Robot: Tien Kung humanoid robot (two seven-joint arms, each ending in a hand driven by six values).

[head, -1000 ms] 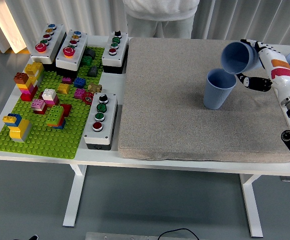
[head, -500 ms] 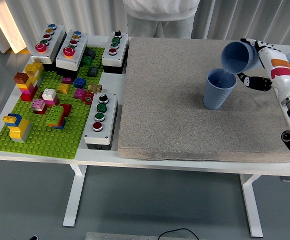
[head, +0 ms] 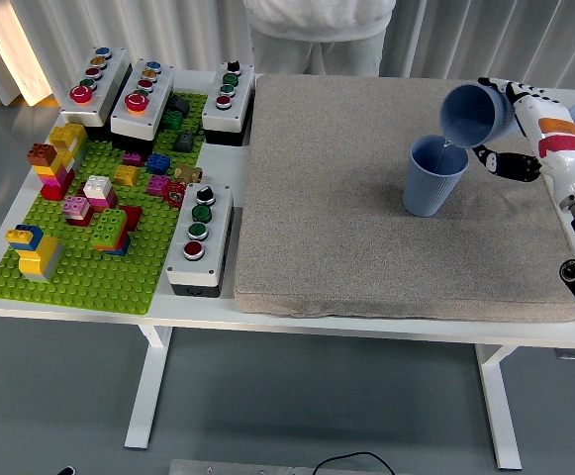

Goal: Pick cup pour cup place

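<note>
Near the grey felt mat's (head: 366, 208) far right corner, the robot's right hand (head: 510, 124) grips a tipped blue plastic cup (head: 475, 112). Its mouth points down-left, lip directly above the upright blue ribbed cup (head: 433, 178) just beside it.

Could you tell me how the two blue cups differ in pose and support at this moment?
The held cup is tipped on its side in the right hand; the standing cup is upright on the grey mat. The held cup is raised above the standing cup's rim. Both are blue.

One high head view looks forward and down over the table (head: 297, 327).
</note>
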